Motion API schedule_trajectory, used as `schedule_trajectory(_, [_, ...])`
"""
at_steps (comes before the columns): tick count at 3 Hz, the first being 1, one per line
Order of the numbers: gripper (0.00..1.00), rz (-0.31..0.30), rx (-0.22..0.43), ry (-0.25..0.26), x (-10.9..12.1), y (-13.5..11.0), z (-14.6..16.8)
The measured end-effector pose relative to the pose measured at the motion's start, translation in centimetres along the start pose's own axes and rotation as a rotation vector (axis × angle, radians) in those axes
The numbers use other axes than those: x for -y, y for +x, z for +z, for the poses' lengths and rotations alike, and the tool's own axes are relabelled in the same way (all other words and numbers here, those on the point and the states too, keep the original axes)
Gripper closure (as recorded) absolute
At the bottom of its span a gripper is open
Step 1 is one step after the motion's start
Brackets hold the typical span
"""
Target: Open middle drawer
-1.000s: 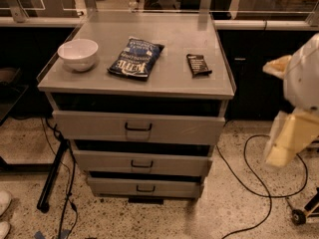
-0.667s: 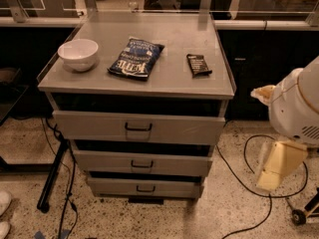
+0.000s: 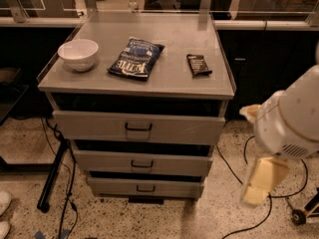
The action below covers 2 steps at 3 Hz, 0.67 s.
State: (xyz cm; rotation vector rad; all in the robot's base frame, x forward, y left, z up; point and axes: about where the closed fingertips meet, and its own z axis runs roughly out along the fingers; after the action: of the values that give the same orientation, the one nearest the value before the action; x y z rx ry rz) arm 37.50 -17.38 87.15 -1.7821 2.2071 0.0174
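The middle drawer (image 3: 142,163) is the mid-sized grey front of three stacked in the grey cabinet, with a small black wire pull (image 3: 142,164) at its centre. Its front sits about in line with the other two, with a dark gap above it. My gripper (image 3: 260,182) shows as a pale yellowish piece hanging below the arm's white rounded housing (image 3: 291,126) at the right edge. It is to the right of the cabinet, about level with the lower drawers, and touches nothing.
The cabinet top (image 3: 174,78) carries a white bowl (image 3: 79,54), a dark chip bag (image 3: 136,58) and a small dark bar (image 3: 199,64). The top drawer (image 3: 138,127) and bottom drawer (image 3: 145,187) flank the middle one. Black cables (image 3: 234,171) and a stand leg (image 3: 52,176) lie on the floor.
The arm has come lower and leftward, closer to the cabinet's right side. The drawers and the things on top have not moved.
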Motion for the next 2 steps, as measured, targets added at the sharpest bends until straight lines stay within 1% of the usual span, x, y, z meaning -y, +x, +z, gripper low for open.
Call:
schedule_trajectory(1, [0.0, 0.004, 0.002, -0.087, -2.2, -0.4, 6.0])
schedule_trajectory(2, [0.0, 0.003, 0.015, -0.147, -3.4, -1.8, 10.1])
